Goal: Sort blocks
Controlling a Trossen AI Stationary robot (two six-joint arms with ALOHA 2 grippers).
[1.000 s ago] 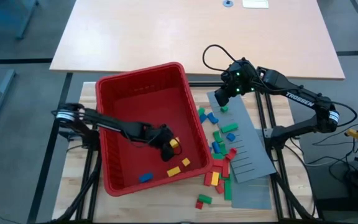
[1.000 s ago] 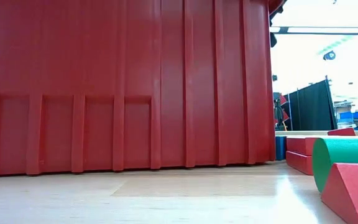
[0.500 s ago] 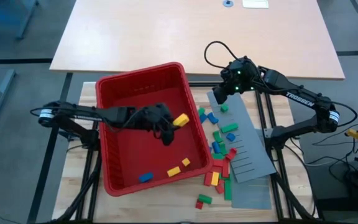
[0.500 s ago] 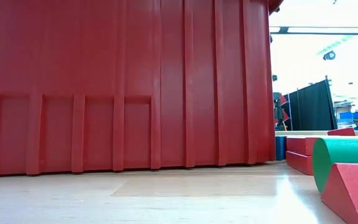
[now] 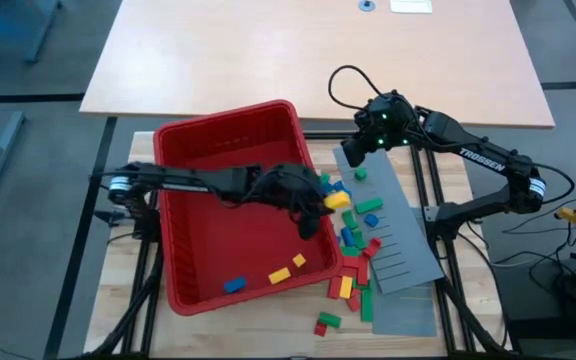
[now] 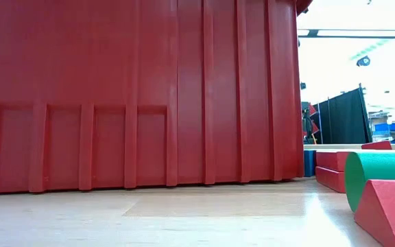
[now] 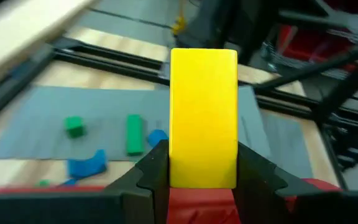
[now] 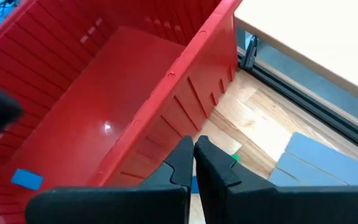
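Mid-frame, left gripper point(image 5: 330, 200) grasping yellow block point(image 7: 203, 118) over bin point(image 5: 180, 140) rim may slip; right gripper point(image 8: 194, 157) clenched, idle.

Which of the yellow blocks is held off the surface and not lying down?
The yellow block gripped by the left tool, at the red bin's right rim. The other yellow blocks lie loose.
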